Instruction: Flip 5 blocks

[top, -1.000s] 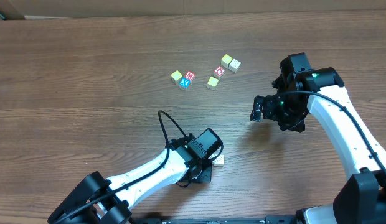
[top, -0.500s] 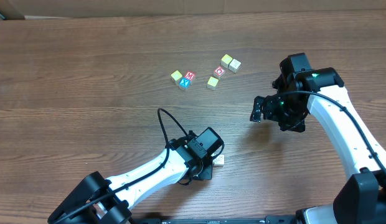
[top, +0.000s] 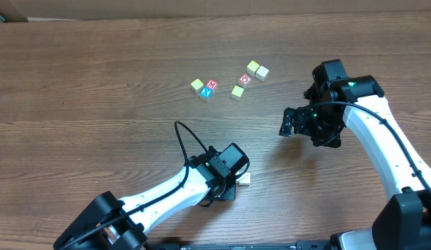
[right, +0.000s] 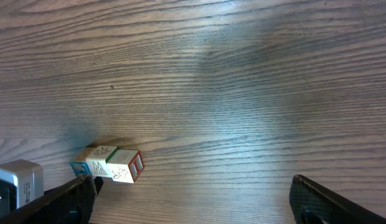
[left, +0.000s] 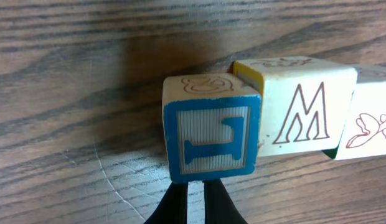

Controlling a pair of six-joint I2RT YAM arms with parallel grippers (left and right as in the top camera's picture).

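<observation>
Three blocks lie in a row on the table. The blue-faced block (left: 210,135) touches a cream M block (left: 305,109), and a pale block (left: 373,118) follows on the right. My left gripper (left: 193,198) is shut, empty, its tips against the blue block's near bottom edge. In the overhead view the left gripper (top: 233,186) hides most of that row; one pale block (top: 245,178) shows. My right gripper (right: 192,182) stands wide open and empty above bare table, right of the row (right: 106,163). Several more blocks (top: 237,92) lie farther back.
The far group holds three yellow-green blocks, a red M block, a blue block, a red O block (top: 245,80) and a whitish one (top: 257,69). The right gripper (top: 299,125) hovers right of centre. The left arm's cable (top: 182,135) loops up.
</observation>
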